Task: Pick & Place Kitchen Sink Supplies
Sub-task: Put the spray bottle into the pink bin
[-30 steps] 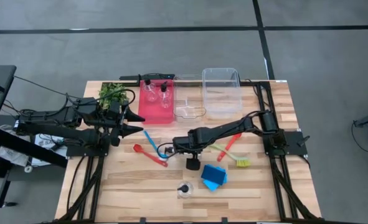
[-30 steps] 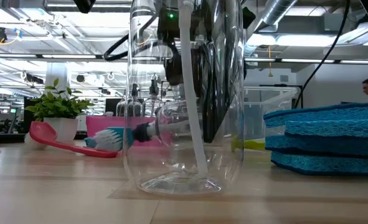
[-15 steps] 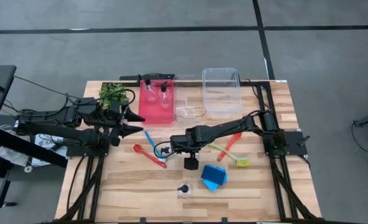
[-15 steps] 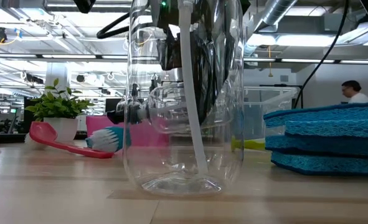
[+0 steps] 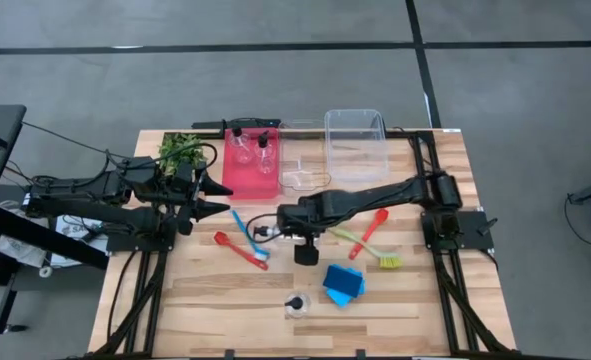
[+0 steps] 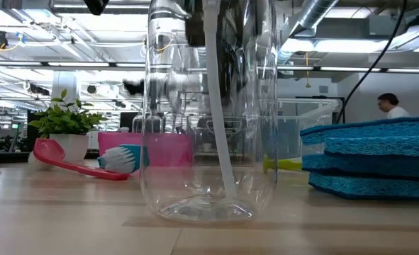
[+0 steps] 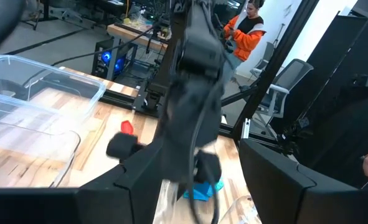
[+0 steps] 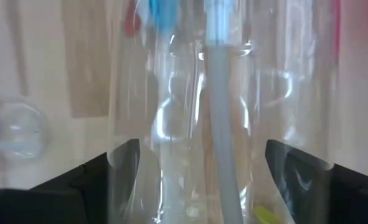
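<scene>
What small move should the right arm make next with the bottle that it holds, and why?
Probably carry it a little toward the red bin. The right end effector grips a clear bottle above the table, and two similar bottles stand in that bin, so this one likely belongs there too.

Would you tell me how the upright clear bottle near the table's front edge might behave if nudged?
The clear bottle looks empty, so it is probably light and easily tipped. Its smooth wall may slip in a grip.

Grey floor [image 5: 275,80] with dark seams surrounds the wooden table [image 5: 215,300]; ceiling ducts [image 6: 322,21] run overhead.
</scene>
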Controlling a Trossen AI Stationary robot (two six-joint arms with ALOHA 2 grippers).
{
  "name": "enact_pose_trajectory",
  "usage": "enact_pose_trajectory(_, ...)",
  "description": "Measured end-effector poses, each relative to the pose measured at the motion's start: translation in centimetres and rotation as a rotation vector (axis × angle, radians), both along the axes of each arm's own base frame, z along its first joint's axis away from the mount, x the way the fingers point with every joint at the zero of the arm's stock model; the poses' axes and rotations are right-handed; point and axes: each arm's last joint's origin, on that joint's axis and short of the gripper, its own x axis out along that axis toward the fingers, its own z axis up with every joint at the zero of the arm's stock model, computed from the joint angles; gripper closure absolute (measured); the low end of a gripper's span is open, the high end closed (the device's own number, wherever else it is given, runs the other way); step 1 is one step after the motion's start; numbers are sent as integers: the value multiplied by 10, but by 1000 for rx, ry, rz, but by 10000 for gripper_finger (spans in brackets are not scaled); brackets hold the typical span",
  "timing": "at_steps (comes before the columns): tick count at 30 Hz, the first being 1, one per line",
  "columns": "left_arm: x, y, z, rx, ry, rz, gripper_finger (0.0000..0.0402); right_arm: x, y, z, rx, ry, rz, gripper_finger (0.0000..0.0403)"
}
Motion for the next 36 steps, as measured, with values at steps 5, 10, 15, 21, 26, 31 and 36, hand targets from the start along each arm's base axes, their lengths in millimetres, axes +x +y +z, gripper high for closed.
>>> enact_pose_trajectory(5, 0, 0, 0, 4, -1, 7, 192, -16, -5, 35, 7, -108, -11, 61)
enact_pose_trajectory(10, 0, 0, 1, 4, -14, 15, 192, -34, -6, 72, 11, -270, -16, 56)
enact_pose_trajectory(15, 0, 0, 5, 3, -54, 15, 192, -49, -7, 101, 21, -411, -16, 53)
enact_pose_trajectory(21, 0, 0, 11, 0, -112, 15, 192, -61, -8, 130, 31, -583, -17, 56)
enact_pose_trajectory(26, 0, 2, 19, -3, -199, 25, 192, -66, -8, 147, 34, -705, -12, 54)
enact_pose_trajectory(31, -1, 3, 31, 55, -331, 40, 192, -65, -8, 159, 40, -820, -11, 53)
enact_pose_trajectory(36, 6, 3, 36, 69, -401, 43, 192, -63, -8, 164, 44, -882, -12, 53)
